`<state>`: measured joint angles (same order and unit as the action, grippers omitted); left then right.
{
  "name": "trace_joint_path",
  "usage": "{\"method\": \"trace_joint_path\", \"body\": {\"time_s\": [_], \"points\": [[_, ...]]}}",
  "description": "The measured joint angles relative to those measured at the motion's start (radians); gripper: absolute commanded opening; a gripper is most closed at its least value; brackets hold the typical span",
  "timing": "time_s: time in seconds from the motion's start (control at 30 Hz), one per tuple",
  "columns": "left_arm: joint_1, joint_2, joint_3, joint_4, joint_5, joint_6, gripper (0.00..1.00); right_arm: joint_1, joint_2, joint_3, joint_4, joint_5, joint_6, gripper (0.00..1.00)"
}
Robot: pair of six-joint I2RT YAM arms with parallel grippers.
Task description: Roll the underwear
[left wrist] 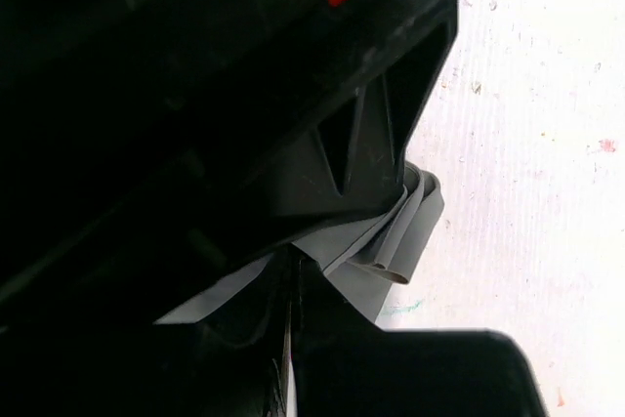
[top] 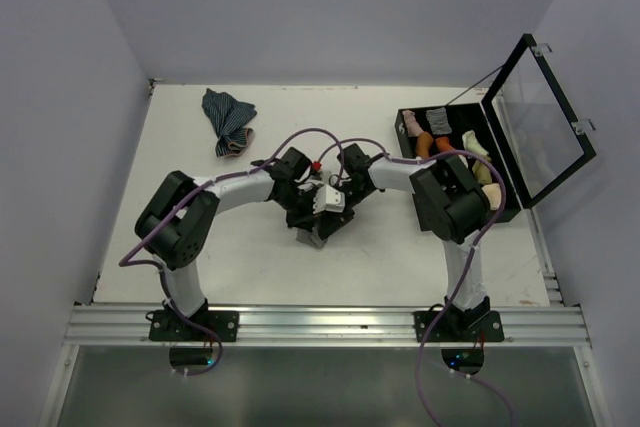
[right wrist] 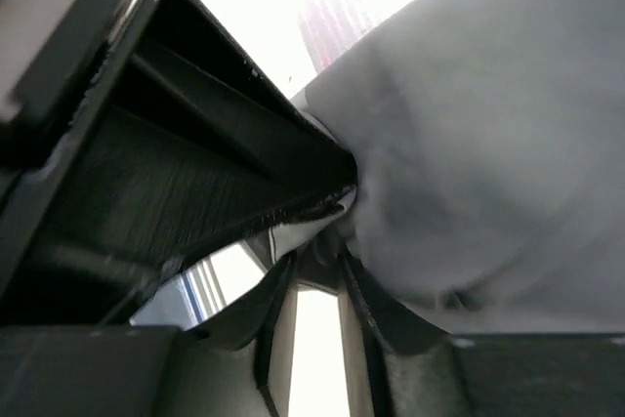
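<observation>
Your two arms bend inward and meet at mid-bench, wrists pitched down. Your left hand (top: 308, 219) is clamped tight with its jaws together. Your right hand (top: 328, 217) sits right against it, jaws slightly parted.

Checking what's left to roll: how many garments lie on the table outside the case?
2: grey underwear at centre under both claws, and a striped bundle at the far left. Others may be hidden beneath the arms.

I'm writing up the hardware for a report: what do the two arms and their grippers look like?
Both arms, the left arm and the right arm, have white link sections with bulky black joints on black bases. Purple cables loop along each. The grippers are black angular plastic with ribbed fingers; small red marks sit near the wrists.
</observation>
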<state>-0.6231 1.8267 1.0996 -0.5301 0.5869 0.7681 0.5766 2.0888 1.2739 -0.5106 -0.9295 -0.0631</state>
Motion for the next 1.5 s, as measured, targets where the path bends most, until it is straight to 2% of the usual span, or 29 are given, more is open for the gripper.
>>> {"method": "trace_joint_path", "body": {"time_s": [0.17, 0.43, 0.63, 0.77, 1.03, 1.27, 1.5], "points": [[0.000, 0.016, 0.013, 0.002, 0.010, -0.039, 0.00, -0.053, -0.075, -0.041, 0.002, 0.032, 0.031, 0.31], [0.002, 0.082, 0.076, -0.003, 0.056, -0.158, 0.00, -0.209, -0.339, -0.180, 0.070, 0.071, 0.074, 0.30], [0.008, 0.138, 0.130, -0.020, 0.101, -0.241, 0.00, -0.200, -0.503, -0.255, 0.071, 0.098, -0.019, 0.29], [0.015, 0.191, 0.191, -0.066, 0.133, -0.288, 0.00, -0.159, -0.603, -0.264, 0.054, 0.144, -0.147, 0.31], [0.027, 0.273, 0.275, -0.137, 0.206, -0.348, 0.03, 0.116, -0.744, -0.317, 0.098, 0.294, -0.442, 0.58], [0.034, 0.309, 0.297, -0.164, 0.256, -0.368, 0.05, 0.230, -0.671, -0.437, 0.208, 0.373, -0.669, 0.60], [0.038, 0.312, 0.284, -0.160, 0.283, -0.368, 0.06, 0.237, -0.516, -0.478, 0.346, 0.470, -0.731, 0.58]]}}
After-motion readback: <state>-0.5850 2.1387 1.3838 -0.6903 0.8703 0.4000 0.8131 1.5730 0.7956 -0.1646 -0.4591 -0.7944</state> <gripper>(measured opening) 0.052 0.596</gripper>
